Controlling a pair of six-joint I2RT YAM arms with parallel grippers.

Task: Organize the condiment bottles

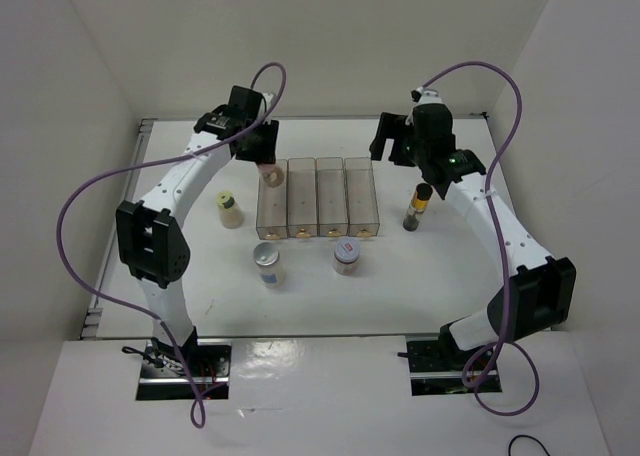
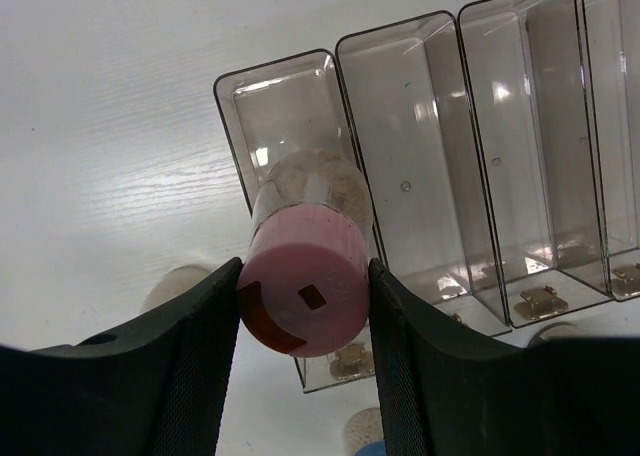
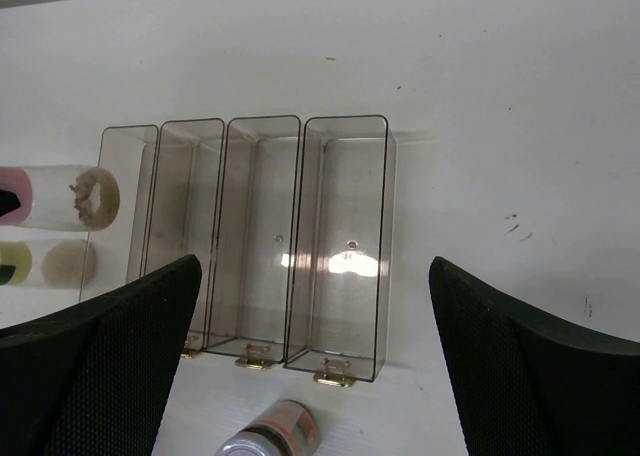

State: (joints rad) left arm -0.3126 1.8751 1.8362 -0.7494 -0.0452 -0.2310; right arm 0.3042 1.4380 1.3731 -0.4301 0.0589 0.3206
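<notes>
- Left tool (image 2: 304, 311) clamped on the pink-capped bottle (image 2: 310, 191), pads on either side of the cap. Bottle hangs base-down over the far end of the leftmost bin (image 2: 232, 96); cannot tell if the base is below the rim.
- Step in hand, as I judge it: setting this bottle into that bin. Lower straight, keep the base centred between the long walls, which look narrow, and let go only once it sits on the floor. A tilted release could tip it against a wall.
- Row of four clear bins (image 1: 317, 198), side by side and touching: no bottle standing in any of them.
- Standing on the desk (image 1: 450, 276), outside the bins: pale-yellow-capped bottle (image 1: 230, 209) just left of the row; silver-grey-capped bottle (image 1: 268, 264) and short jar (image 1: 346, 256) on the near side; slim dark bottle (image 1: 417, 208) right of the row.
- Right tool (image 3: 315, 266) spread wide, holding nothing, above the right end of the row.
</notes>
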